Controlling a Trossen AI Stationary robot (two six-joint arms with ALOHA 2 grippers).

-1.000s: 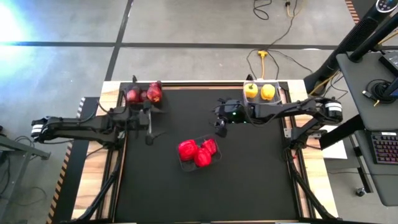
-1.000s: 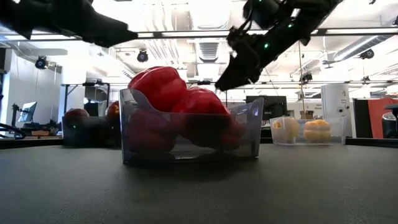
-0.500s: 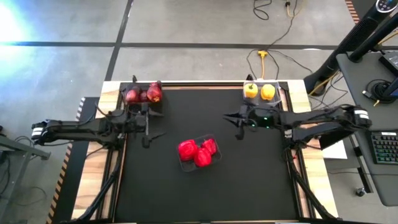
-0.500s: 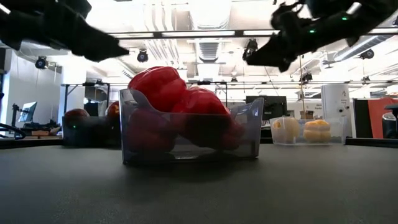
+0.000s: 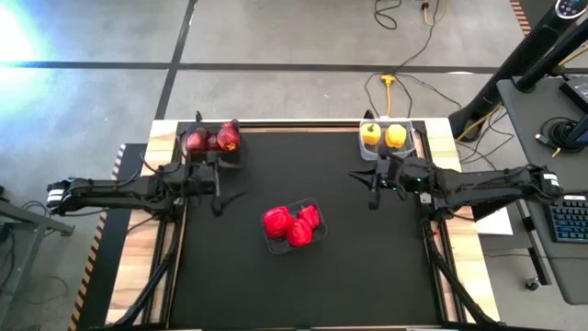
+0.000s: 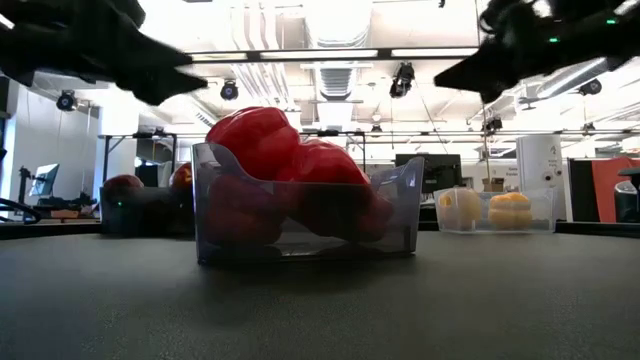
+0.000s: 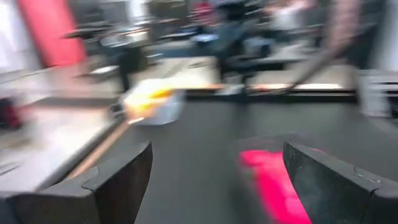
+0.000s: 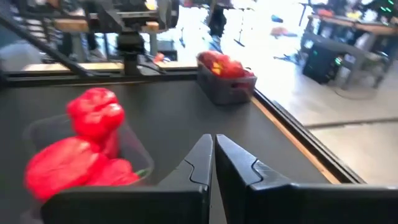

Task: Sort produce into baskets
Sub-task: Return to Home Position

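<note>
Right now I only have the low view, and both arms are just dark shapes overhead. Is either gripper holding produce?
Observer: No. The left gripper is open, with nothing between its fingers.
Operator: And the right one?
Observer: The right gripper is shut on nothing, both sides pressed together.
Operator: Where does it hang?
Observer: From above, it hangs close to the clear tub holding the two yellow peppers, not over the red peppers.

Robotics lab/open workshop: ceiling strip lights [image 6: 300, 53], monitor [image 6: 45, 180], cables [image 5: 397, 83] on concrete floor [image 5: 92, 101].
</note>
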